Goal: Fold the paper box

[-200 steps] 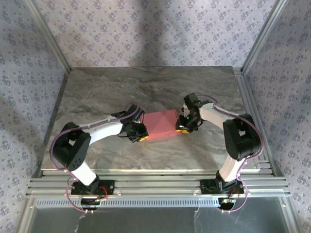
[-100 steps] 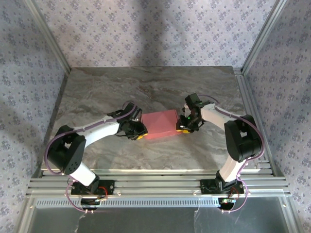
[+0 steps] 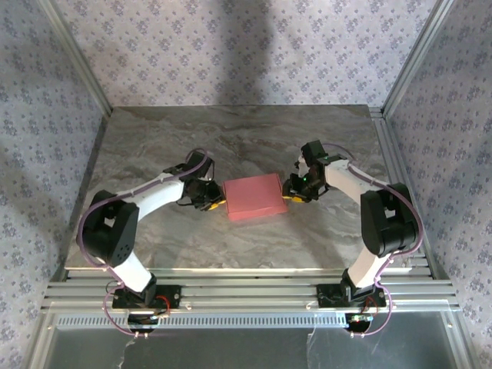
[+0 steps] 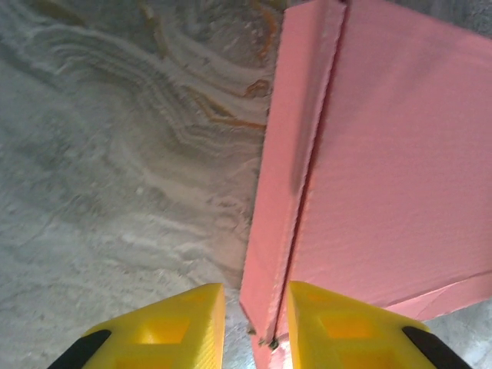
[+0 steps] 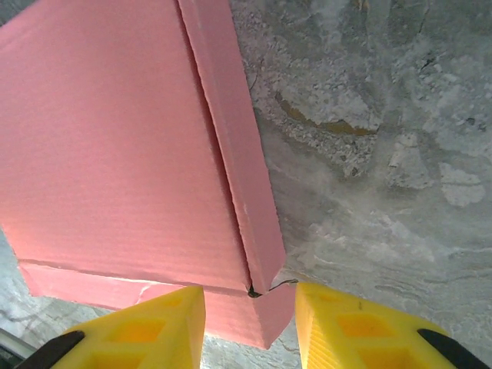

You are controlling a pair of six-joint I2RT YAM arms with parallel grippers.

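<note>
The paper box [image 3: 254, 197] lies flat in the middle of the table as a slim pink-red closed rectangle. My left gripper [image 3: 213, 203] sits just off its left end. In the left wrist view the box's [image 4: 384, 154] side-wall corner pokes between the yellow fingers [image 4: 169, 330] of the left gripper [image 4: 255, 330], with a gap beside it, jaws open. My right gripper [image 3: 290, 192] sits at the box's right end. In the right wrist view the near corner of the box [image 5: 115, 138] lies between the spread jaws of the right gripper [image 5: 250, 327], untouched.
The marble tabletop [image 3: 246, 138] stretches bare behind and in front of the box. Aluminium posts [image 3: 77, 61] and patterned walls close in the left, right and back. A slotted metal rail [image 3: 246, 292] runs along the near edge by the arm bases.
Both grippers have drawn back from the box's ends and their jaws have widened. The left arm swung left and slightly away. The box stays flat in nearly the same place.
</note>
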